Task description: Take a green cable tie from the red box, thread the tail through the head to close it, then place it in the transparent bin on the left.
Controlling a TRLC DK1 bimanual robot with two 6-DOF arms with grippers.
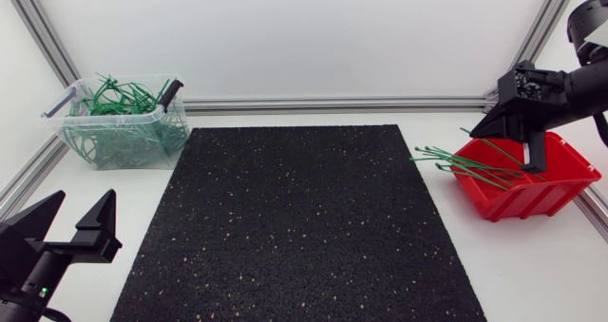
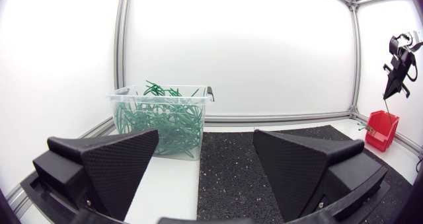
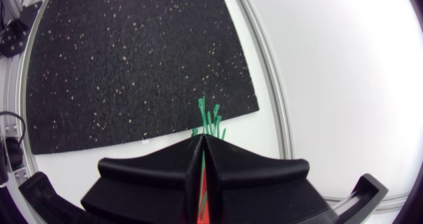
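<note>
- While the right gripper (image 1: 534,162) lifts away from the red box (image 1: 532,200) at the table's right side, we are on step one: picking a tie out.
- Its two wedge fingers are pressed together; the right wrist view shows only a hairline seam with a sliver of green in it, so I judge it is pinching one green cable tie (image 3: 202,168), though the contact itself is hard to make out.
- Loose cable ties (image 1: 456,161) fan out of the box over its left wall, thin, straight and springy, heads pointing toward the mat (image 1: 294,236).
- Next move, as I read it: keep lifting straight up and clear so that only one strip comes away from its neighbours, then bring it over the mat for threading.
- Threading calls for a second grip, and the left gripper (image 1: 84,197) sits at the near left corner with its jaws spread wide, holding nothing.
- Well apart from the box, at the far left, stands the transparent bin (image 1: 174,124): thin clear plastic, with black clips on its rim.
- Looped ties (image 1: 116,99) are heaped in it, a curly green tangle poking above the rim.
- Mat: black, grainy rubber with pale flecks, good friction; the table (image 1: 532,274) around it is smooth and white.
- Gripper fingers are matte black with a fine woven texture on the inner faces.
</note>
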